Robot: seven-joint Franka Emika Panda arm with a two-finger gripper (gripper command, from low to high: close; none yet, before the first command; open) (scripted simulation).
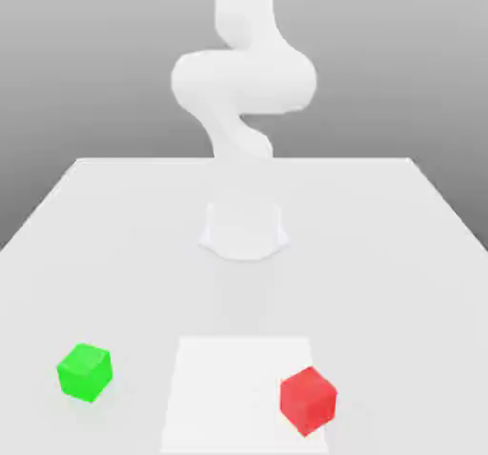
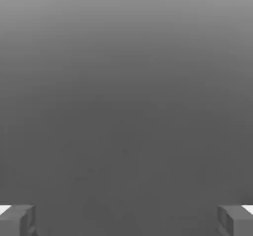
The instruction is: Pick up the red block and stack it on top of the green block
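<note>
You have a white table (image 1: 114,243) with two small blocks on it. The red block (image 1: 308,401) sits in the lower right of the exterior view, half on a brighter white patch (image 1: 229,386) near the bottom edge. The green block (image 1: 85,371) sits in the lower left of the same view, well apart from the red one, with bare table between them. Both blocks are the same size and both sit flat, and the red one is turned so a corner points toward the camera. The white arm (image 1: 243,81) stands tall in the upper middle of that view, with its round base (image 1: 243,229) on the table behind the blocks. In the hand view, your gripper (image 2: 126,220) is open as wide as it goes, and you can see one finger (image 2: 17,219) in the lower left corner and the other in the lower right corner. Nothing is between them, so they hold nothing, and only plain gray lies ahead of them. I think this is the very start, with nothing picked up yet. The red block lies down and to the right of the arm in the exterior view. You will likely need to bring the hand down that way and turn it to match the block's flat sides before you close.
</note>
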